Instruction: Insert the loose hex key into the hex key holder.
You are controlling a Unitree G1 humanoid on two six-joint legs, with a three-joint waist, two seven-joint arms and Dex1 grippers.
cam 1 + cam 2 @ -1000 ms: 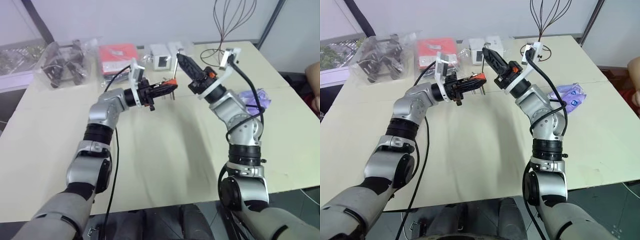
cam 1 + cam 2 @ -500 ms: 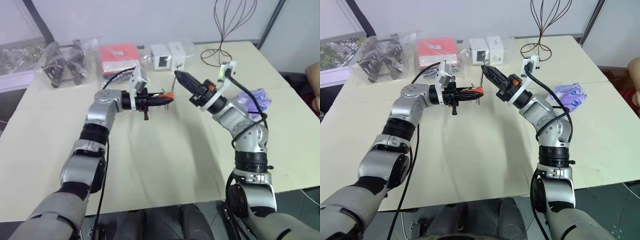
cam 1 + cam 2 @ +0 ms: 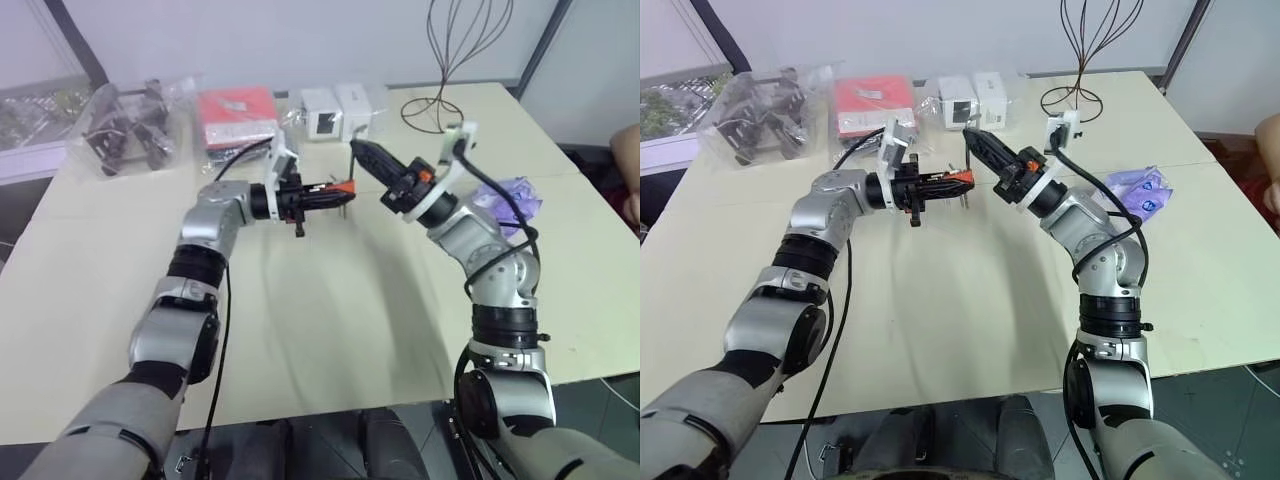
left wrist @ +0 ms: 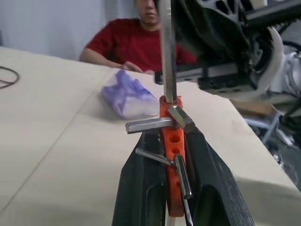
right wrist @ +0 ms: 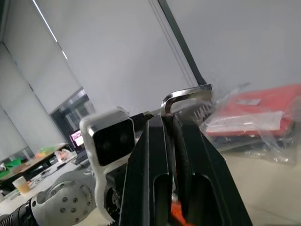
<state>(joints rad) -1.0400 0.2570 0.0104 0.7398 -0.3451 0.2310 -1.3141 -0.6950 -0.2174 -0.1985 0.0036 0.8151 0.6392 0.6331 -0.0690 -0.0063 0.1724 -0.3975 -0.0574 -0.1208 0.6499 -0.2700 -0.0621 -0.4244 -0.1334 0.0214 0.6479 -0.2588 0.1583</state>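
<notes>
Right gripper (image 5: 170, 123) pinches the hex key (image 5: 184, 95) bend-up above the holder (image 4: 172, 141) – upper middle of frame – which the left gripper (image 4: 172, 155) clamps steady, holes exposed.

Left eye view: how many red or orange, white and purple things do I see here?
Red or orange: 2, the flat red packet in clear plastic and the small orange plastic hex key holder
White: 2, the small white box and the second small white box
Purple: 1, the purple tissue pack
Total: 5
</notes>
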